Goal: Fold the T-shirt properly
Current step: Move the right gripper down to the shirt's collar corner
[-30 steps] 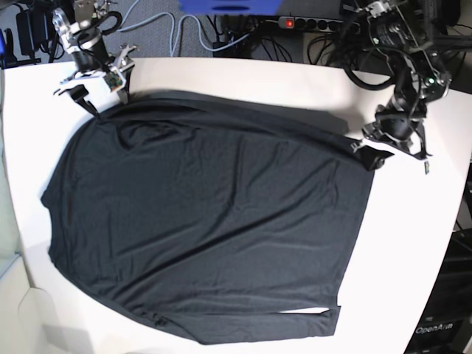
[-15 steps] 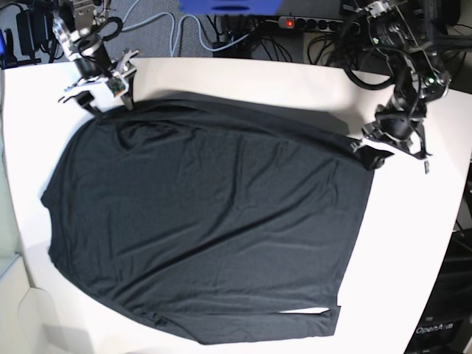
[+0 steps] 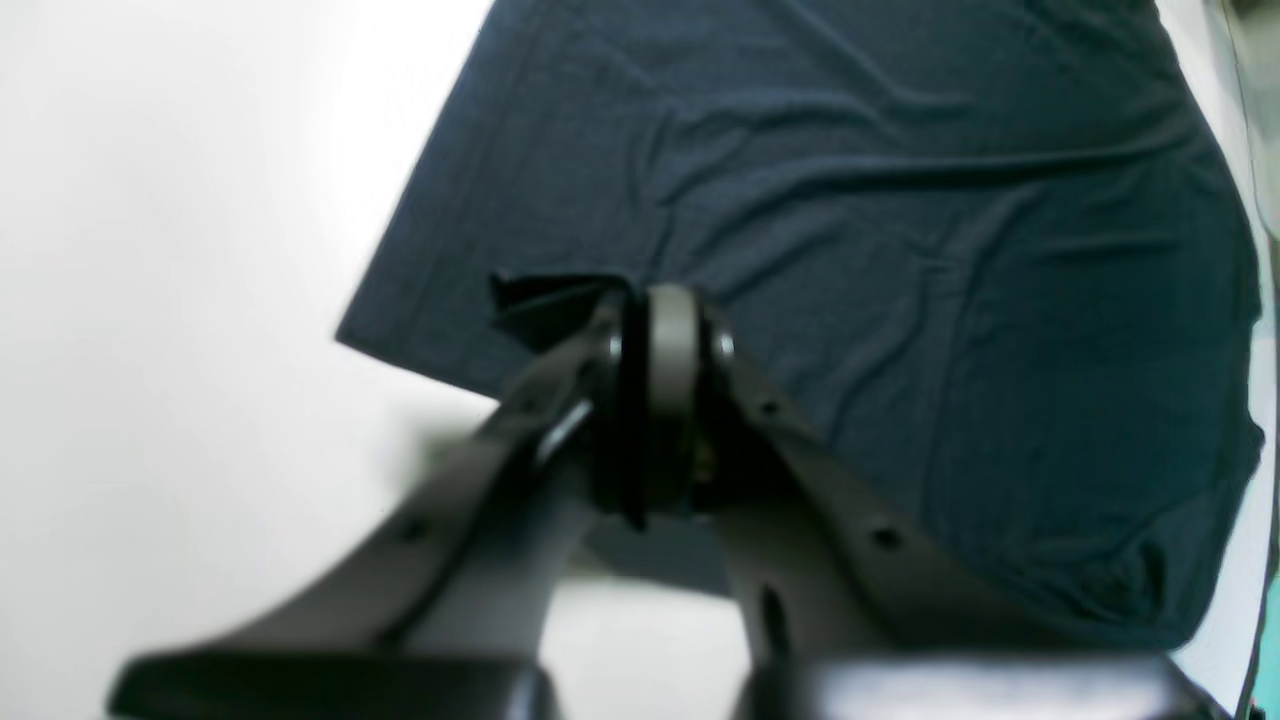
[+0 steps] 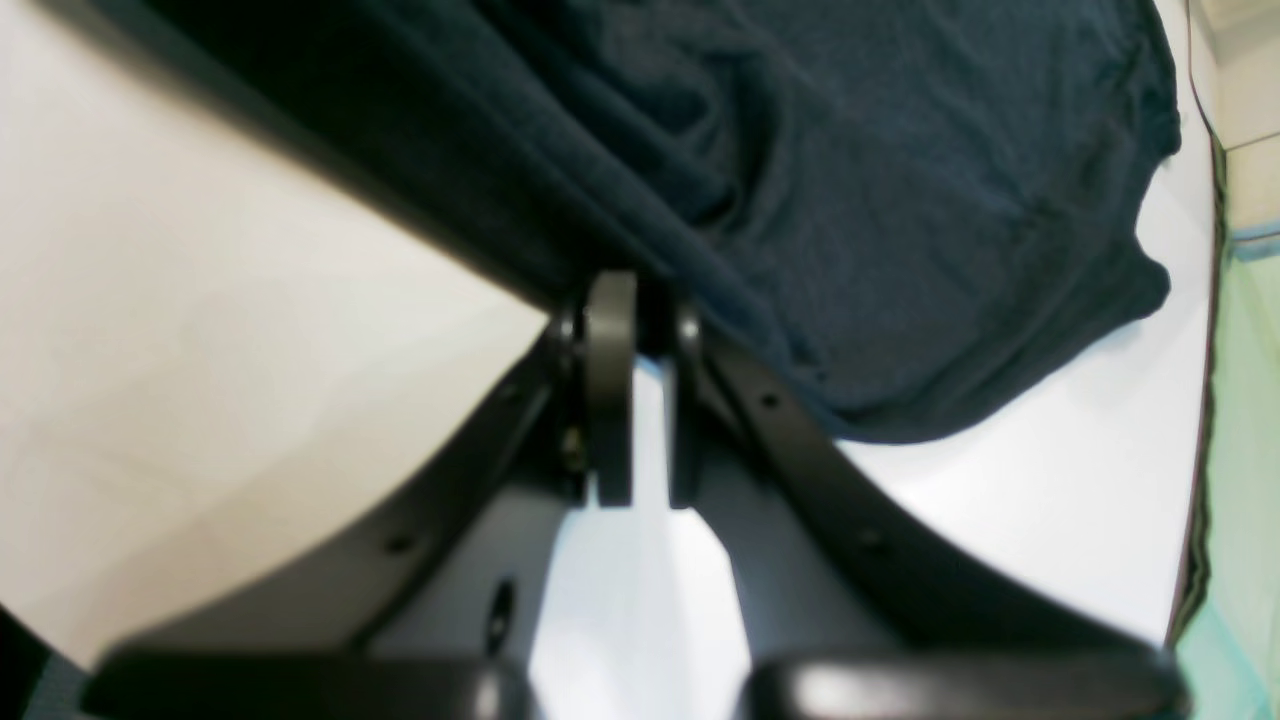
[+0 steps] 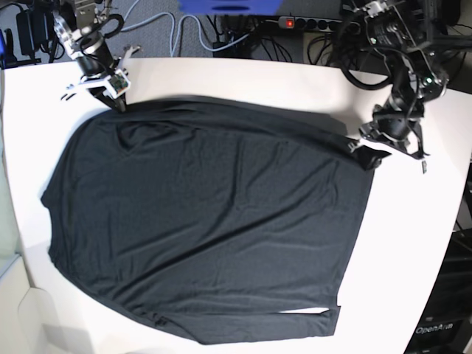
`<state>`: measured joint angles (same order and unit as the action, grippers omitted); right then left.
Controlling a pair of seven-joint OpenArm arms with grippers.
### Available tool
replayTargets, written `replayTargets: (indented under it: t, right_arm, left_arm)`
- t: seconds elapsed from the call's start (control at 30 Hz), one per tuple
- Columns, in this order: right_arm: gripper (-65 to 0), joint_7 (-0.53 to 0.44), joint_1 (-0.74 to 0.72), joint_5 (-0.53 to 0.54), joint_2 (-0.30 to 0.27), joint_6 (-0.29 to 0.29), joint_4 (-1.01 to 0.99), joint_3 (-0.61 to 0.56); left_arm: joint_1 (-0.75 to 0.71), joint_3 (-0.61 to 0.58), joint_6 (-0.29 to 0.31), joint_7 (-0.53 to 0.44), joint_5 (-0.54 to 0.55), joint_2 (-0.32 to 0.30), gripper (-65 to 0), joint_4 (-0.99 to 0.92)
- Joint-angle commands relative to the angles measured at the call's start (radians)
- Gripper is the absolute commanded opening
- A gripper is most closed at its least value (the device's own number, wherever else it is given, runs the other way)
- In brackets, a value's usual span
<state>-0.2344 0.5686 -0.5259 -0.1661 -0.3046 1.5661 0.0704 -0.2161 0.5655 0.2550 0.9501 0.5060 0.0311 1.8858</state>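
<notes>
The T-shirt (image 5: pixel 206 221) is spread flat on the table (image 5: pixel 243 77), its upper corners pinched by the left gripper (image 5: pixel 366 153) and right gripper (image 5: pixel 116 99).

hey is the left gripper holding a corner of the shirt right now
Yes, in the left wrist view the left gripper has its jaws shut on a bunched corner of the shirt.
</notes>
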Motion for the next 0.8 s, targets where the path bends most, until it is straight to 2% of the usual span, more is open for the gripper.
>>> replayTargets:
  t: [0.0, 0.33, 0.5, 0.77]
  right_arm:
    - [-61.1, 0.030, 0.009, -0.017, -0.010, -0.018, 0.009, 0.006]
    - [-60.6, 0.031, 0.021, -0.020, -0.011, -0.020, 0.043, 0.006]
    - [-60.6, 0.033, 0.023, -0.145, 0.000, -0.020, 0.033, 0.009]
    - [-60.6, 0.031, 0.021, -0.161, 0.001, -0.020, 0.035, 0.006]
  left_arm:
    - [0.008, 0.000, 0.004, -0.021, 0.013, -0.007, -62.5, 0.014]
    - [0.007, 0.001, 0.004, -0.021, 0.013, -0.007, -62.5, 0.014]
    - [0.007, 0.003, 0.004, -0.021, 0.013, -0.007, -62.5, 0.014]
    - [0.005, 0.003, 0.004, -0.021, 0.013, -0.007, -62.5, 0.014]
